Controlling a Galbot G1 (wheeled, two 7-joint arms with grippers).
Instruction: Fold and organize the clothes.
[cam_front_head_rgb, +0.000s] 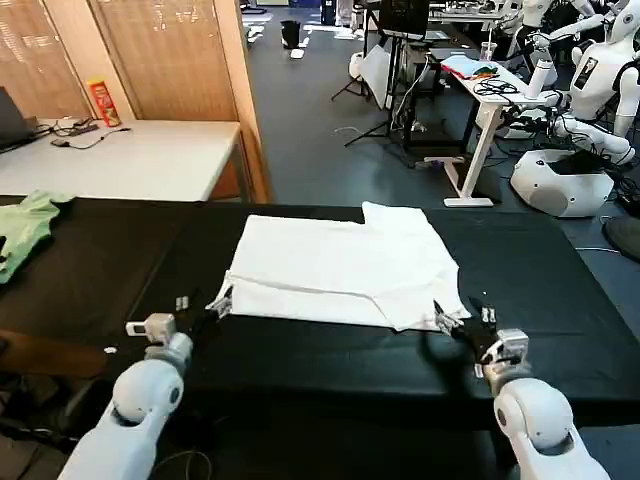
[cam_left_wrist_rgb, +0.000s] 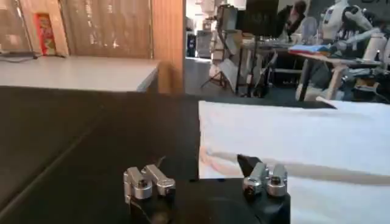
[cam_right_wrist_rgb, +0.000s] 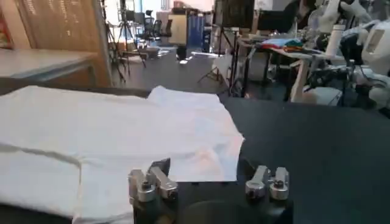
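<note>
1. Left gripper (cam_front_head_rgb: 210, 305) and right gripper (cam_front_head_rgb: 455, 322) sit near the table's (cam_front_head_rgb: 330, 350) front edge, fingers spread, at the T-shirt's (cam_front_head_rgb: 340, 268) two near corners.
2. The T-shirt lies mid-table, partly folded; I judge further folds remain.
3. A green garment (cam_front_head_rgb: 22, 232) rests at the far-left edge.

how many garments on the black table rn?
2. The white T-shirt lies spread mid-table, between the left end effector and right end effector at its near corners. A green garment sits at the table's far-left edge; anything past that edge is out of frame.
</note>
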